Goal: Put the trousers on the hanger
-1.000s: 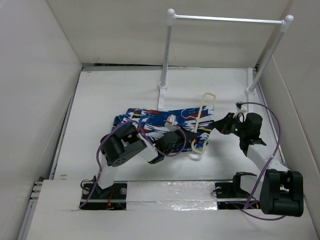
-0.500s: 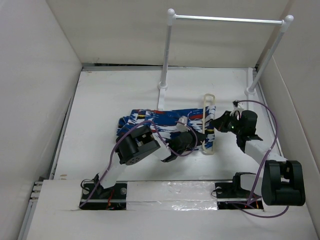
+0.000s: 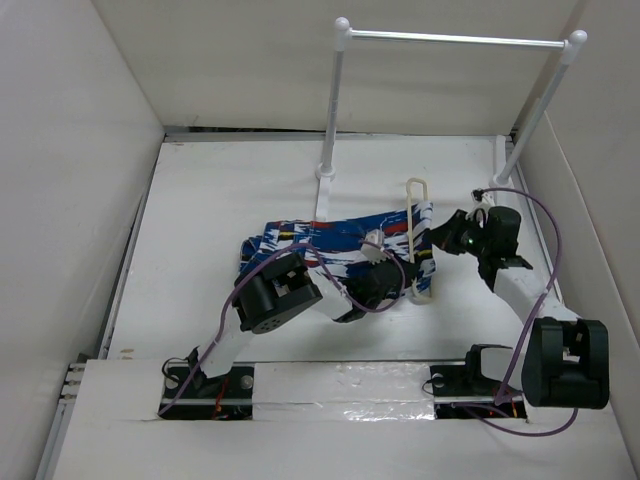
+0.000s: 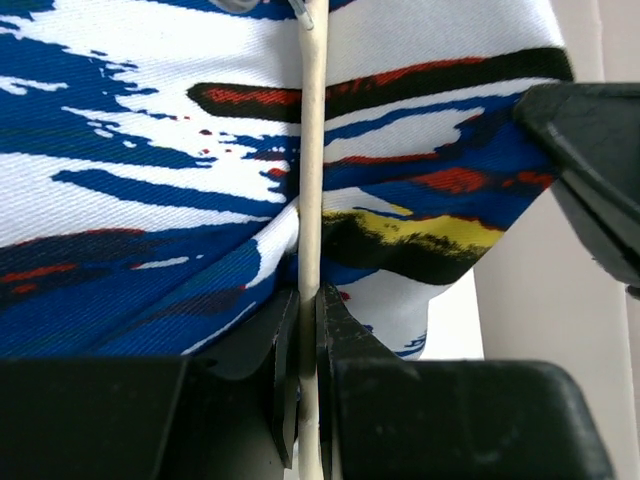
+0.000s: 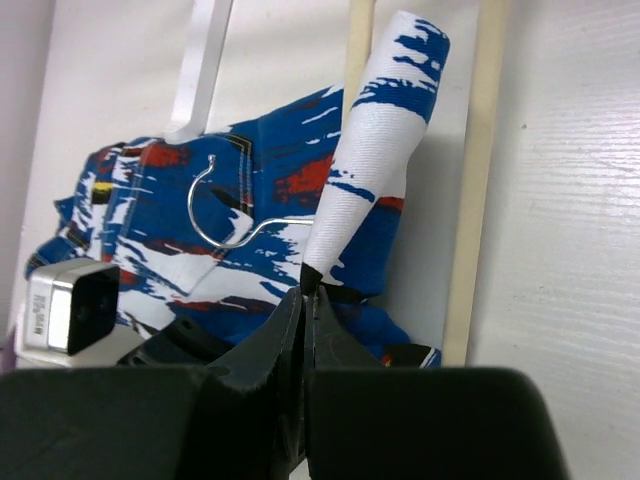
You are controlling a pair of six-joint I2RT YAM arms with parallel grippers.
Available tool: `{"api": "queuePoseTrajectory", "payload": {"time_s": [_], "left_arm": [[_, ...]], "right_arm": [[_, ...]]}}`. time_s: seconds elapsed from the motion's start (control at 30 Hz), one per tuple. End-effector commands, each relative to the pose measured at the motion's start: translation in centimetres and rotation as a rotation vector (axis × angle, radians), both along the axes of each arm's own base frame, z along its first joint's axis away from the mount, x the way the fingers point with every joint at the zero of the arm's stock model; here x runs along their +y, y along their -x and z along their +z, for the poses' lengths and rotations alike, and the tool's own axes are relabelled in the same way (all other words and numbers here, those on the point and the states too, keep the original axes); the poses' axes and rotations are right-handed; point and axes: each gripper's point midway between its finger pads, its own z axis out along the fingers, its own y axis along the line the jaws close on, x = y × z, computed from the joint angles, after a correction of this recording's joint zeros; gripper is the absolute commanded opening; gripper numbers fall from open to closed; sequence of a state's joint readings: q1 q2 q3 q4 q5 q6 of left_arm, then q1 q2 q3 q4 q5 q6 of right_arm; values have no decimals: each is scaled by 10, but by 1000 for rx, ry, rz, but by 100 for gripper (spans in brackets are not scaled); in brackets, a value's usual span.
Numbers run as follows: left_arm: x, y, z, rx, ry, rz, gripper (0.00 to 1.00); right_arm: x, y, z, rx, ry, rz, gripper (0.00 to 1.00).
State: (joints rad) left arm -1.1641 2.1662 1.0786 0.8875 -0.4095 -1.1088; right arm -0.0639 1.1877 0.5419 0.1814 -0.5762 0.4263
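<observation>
Top external view: over the last second the hanger point(image 3: 416, 195) has been swung from a slant to lie almost straight, near to far, and has been carried to the right, while the left arm has been brought along behind it. The right end of the trousers point(image 3: 320, 240) has been drawn rightward with it, so that cloth now shows at the hanger's right side. It is judged that the cloth is being fed across the hanger bar and that the task is partly done, most of the garment being spread on the table point(image 3: 220, 200) to the left of the hanger. The left gripper point(image 3: 395, 280) is seen at the hanger's near end and the right gripper point(image 3: 435, 235) just right of it, below the white rack point(image 3: 455, 40). Left wrist view: the jaws of the left gripper point(image 4: 308, 340) are closed onto the thin pale bar of the hanger point(image 4: 313, 150), with no gap beside it, and the trousers point(image 4: 150, 200) are seen behind the bar on both sides. Right wrist view: the jaws of the right gripper point(image 5: 306, 300) are pinched together on the tip of a raised fold of the trousers point(image 5: 380, 120), which stands between two pale bars of the hanger point(image 5: 480, 200); the wire hook point(image 5: 215, 215) is laid on the cloth to the left.
</observation>
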Motion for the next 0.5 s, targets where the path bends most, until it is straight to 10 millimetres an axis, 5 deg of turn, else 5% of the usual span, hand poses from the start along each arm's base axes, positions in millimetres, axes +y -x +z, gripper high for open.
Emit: {"api": "queuePoseTrajectory", "payload": {"time_s": [0.0, 0.13, 0.33, 0.47], "left_arm": [[37, 36, -90, 101, -328, -83, 0], [60, 30, -82, 66, -399, -31, 0], [116, 18, -95, 103, -486, 24, 0], [152, 23, -82, 99, -471, 82, 0]], "right_arm": [[6, -33, 129, -371, -65, 52, 0], [-6, -30, 143, -397, -52, 11, 0], [-27, -25, 141, -386, -28, -17, 0], [-41, -23, 110, -311, 30, -64, 0]]}}
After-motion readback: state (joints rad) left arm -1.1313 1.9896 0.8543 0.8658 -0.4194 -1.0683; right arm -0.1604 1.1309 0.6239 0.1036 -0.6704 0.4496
